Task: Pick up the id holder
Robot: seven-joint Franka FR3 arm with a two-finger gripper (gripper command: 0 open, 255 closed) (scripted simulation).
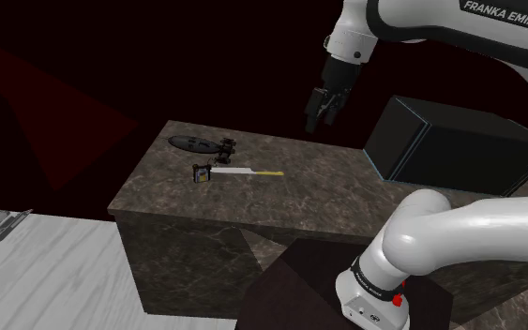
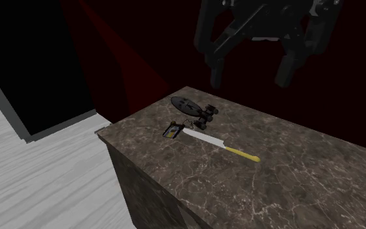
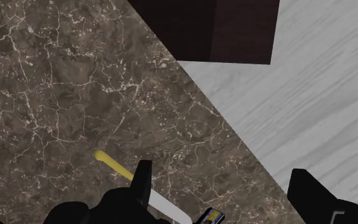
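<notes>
Near the counter (image 1: 280,202) edge lies the id holder (image 2: 171,133), claw (image 1: 323,114) spread aloft.

You'll see the id holder (image 1: 199,172) lying flat on the marble counter (image 1: 327,202) — small, dark-framed, blue-and-yellow card face up — at nine o'clock from the knife (image 1: 243,172) in the shoulder view, just beside its blade tip.

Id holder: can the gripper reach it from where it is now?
Probably yes. The gripper hangs open above the counter, nothing between it and the id holder. The knife lies with its blade end right beside the holder, so finger room on that side looks tight.
</notes>
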